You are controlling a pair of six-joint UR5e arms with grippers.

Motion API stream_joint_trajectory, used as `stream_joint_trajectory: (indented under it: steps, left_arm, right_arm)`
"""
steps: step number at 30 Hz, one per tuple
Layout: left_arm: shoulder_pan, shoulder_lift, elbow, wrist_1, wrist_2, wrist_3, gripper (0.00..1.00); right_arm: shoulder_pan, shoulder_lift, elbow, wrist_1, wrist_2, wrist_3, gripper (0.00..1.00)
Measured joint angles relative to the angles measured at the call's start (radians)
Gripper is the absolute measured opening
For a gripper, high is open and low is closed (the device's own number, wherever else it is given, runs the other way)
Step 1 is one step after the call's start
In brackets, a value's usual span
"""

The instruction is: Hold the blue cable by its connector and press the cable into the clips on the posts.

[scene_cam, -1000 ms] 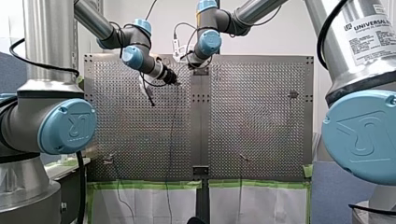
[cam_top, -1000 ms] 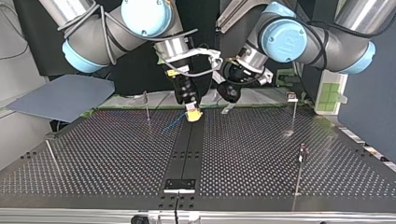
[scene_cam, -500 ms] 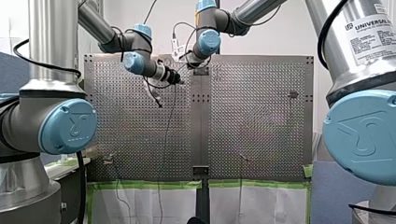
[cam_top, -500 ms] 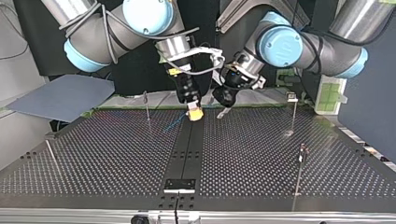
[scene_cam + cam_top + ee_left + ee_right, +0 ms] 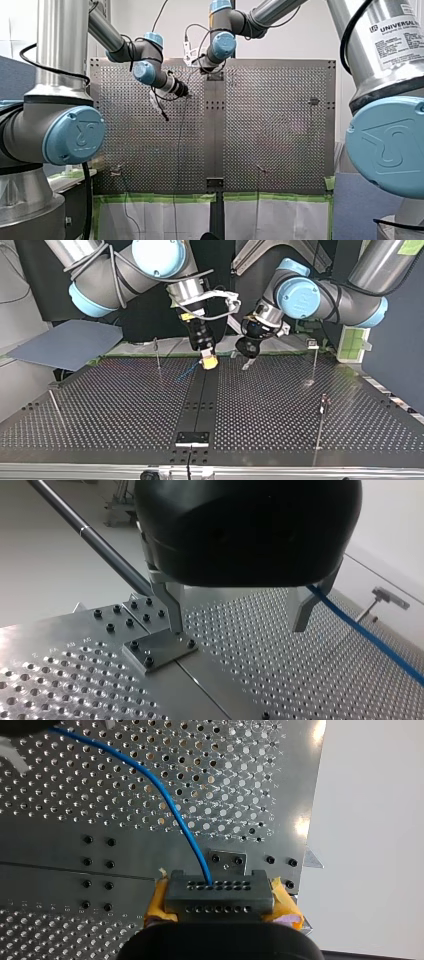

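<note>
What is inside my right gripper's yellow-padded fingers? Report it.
My right gripper clamps a grey rectangular connector with rows of small holes between its yellow pads; a thin blue cable runs out ahead. The connector's base is hidden by the black gripper body.

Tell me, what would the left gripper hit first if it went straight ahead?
Probably the table: the left gripper points down at it. One finger may land on a small bolted plate.
</note>
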Motion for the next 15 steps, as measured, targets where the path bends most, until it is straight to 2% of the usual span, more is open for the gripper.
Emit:
stream_joint_trajectory:
  steps: [1,2,3,4,5,6,7,15]
  left_arm:
    - [0.000,0.000,0.000,-0.001,-0.002,0.008,0.74]
    - [0.001,0.000,0.000,-0.002,-0.004,0.016,0.74]
    - [0.001,0.000,0.000,-0.003,-0.006,0.026,0.49]
    - [0.001,0.000,0.000,-0.003,-0.006,0.033,0.34]
    - [0.001,0.000,0.000,-0.003,-0.007,0.040,0.34]
    - [0.001,0.001,0.000,-0.004,-0.008,0.048,0.09]
    - [0.002,0.001,0.000,-0.006,-0.010,0.054,0.00]
    - [0.002,0.009,0.001,-0.051,-0.065,0.117,0.00]
  right_arm:
    - [0.000,0.000,0.000,0.000,0.000,0.000,0.00]
    - [0.000,0.000,0.000,0.000,0.000,0.000,0.00]
    - [0.000,0.000,0.000,0.000,0.000,0.000,0.00]
    - [0.000,0.000,0.000,0.000,0.000,0.000,0.00]
    - [0.000,0.000,0.000,0.000,0.000,0.000,0.00]
    - [0.000,0.000,0.000,0.000,0.000,0.000,0.00]
    - [0.000,0.000,0.000,0.000,-0.001,0.000,0.00]
    - [0.000,0.000,0.000,0.001,-0.002,0.000,0.00]
